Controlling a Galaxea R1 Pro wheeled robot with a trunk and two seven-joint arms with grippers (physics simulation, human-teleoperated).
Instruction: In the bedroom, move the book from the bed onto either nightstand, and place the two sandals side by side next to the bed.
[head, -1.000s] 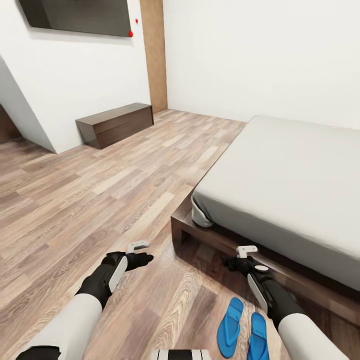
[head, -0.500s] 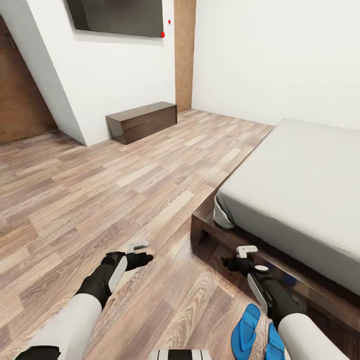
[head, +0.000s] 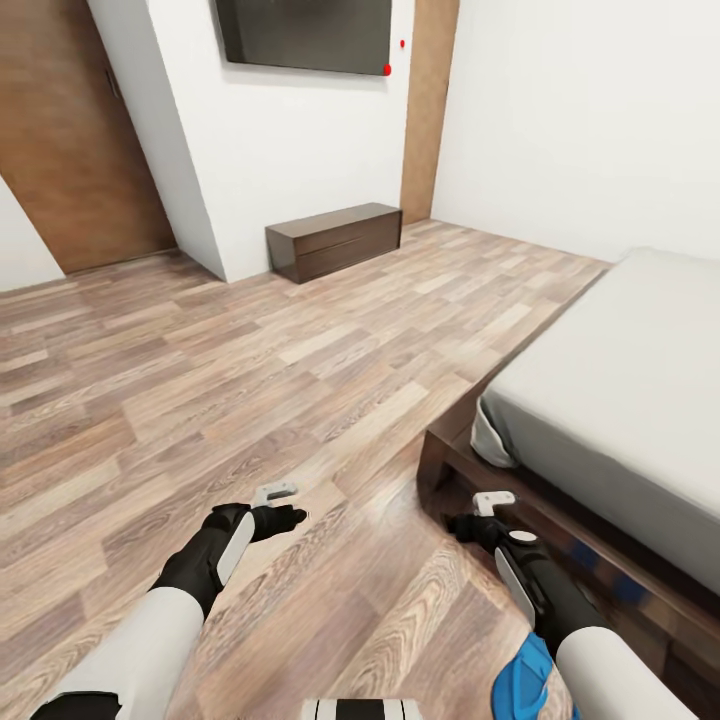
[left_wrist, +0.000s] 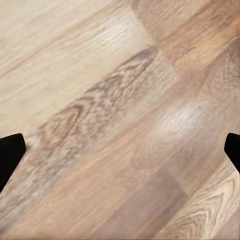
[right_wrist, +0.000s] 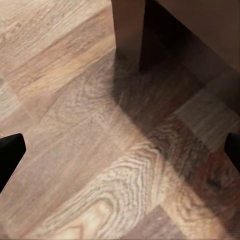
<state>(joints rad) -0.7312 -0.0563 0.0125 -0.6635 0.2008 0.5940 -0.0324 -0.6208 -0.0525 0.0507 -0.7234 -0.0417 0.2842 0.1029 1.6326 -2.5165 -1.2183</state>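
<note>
The head camera looked forward and down from above both arms, over the floor (head: 250, 400) toward the bed (head: 620, 390) and far wall. Each wrist camera pointed close down at the floor (left_wrist: 120, 120); the right one also caught the bed's corner (right_wrist: 131, 30), shared with the head view.

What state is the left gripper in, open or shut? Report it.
Open. The left gripper has its dark fingertips at opposite edges of the wrist view, with bare wood floor between them, nothing held.

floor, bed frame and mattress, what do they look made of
Floor: wood planks or laminate, visible grain, slight sheen. Bed frame: dark brown wood, smooth finish. Mattress: pale grey-white fabric, matte, rounded at the corner. All rendered, so only apparent.
</note>
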